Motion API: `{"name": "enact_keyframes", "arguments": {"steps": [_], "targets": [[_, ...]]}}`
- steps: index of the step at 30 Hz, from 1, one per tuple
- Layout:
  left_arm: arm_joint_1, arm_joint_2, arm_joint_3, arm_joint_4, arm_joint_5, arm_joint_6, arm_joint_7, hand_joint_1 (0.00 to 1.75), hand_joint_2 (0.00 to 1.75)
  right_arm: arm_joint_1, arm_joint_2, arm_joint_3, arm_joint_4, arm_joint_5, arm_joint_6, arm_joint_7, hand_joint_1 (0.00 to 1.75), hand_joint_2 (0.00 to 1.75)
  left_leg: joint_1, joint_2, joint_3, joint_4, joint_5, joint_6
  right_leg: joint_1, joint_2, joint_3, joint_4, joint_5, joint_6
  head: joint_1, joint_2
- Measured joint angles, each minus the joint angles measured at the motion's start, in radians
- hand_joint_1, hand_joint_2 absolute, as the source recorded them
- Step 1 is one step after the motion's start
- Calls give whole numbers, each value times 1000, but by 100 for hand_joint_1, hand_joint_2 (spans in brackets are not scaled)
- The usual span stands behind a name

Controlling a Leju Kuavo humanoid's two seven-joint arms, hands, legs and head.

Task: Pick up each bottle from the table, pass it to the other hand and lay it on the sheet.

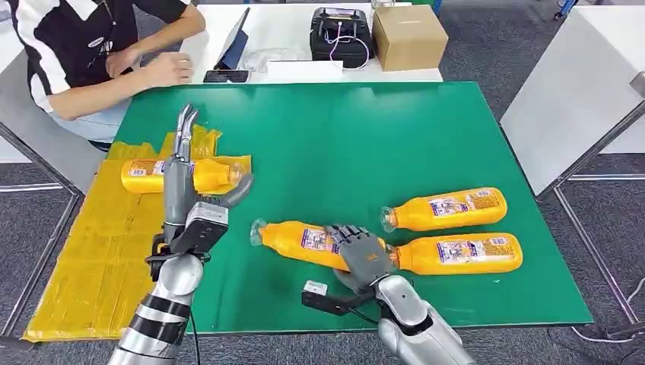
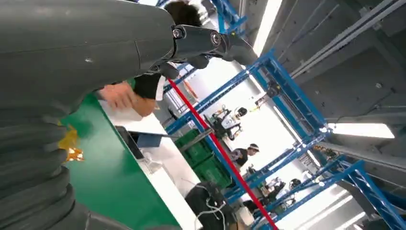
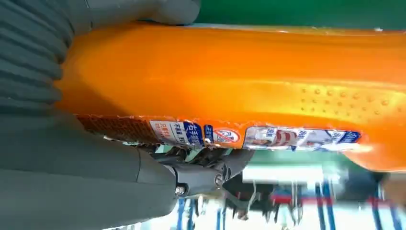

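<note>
Green table (image 1: 342, 144), orange labelled bottle (image 1: 304, 239) under right hand (image 1: 365, 255)

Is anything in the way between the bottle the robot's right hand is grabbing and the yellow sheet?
Nothing visible lies on the green table between the bottle under the right hand and the yellow sheet. The left hand hovers there, over another bottle already on the sheet.

Sheet (image 1: 91, 266) lies on desk (image 1: 365, 137) left edge, one bottle (image 1: 144, 176) on its far end, left hand (image 1: 182, 163) above that bottle. Three bottles on desk right half: near-centre bottle (image 1: 300, 239) under right hand (image 1: 363, 255), near-right bottle (image 1: 464, 253) beside it, far-right bottle (image 1: 449, 209) just behind.
</note>
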Motion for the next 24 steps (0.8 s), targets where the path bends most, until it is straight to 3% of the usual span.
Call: {"name": "enact_keyframes", "arguments": {"steps": [10, 15, 21, 24], "targets": [[8, -3, -35, -6, 51, -187, 69, 0, 175, 110, 85, -179, -259, -73, -204, -113, 175, 175, 0, 0, -4, 0, 0, 0, 0, 0, -5, 0, 0, 0, 0, 0], [3, 5, -36, 36, 172, -323, 84, 0, 175, 137, 106, -219, -301, -74, -249, -141, 175, 175, 0, 0, -5, 0, 0, 0, 0, 0, -5, 0, 0, 0, -1, 0], [-2, 15, -35, 64, 212, -365, 88, 0, 175, 149, 115, -235, -317, -74, -253, -141, 175, 175, 0, 0, -5, 0, 0, 0, 0, 0, -5, 0, 0, 0, -1, 0], [-15, 22, -35, 93, 337, -476, 101, 0, 175, 149, 117, -239, -317, -84, -263, -144, 175, 175, 0, 0, -5, 0, 0, 0, 0, 0, -5, 0, 0, 0, 0, 0]]}}
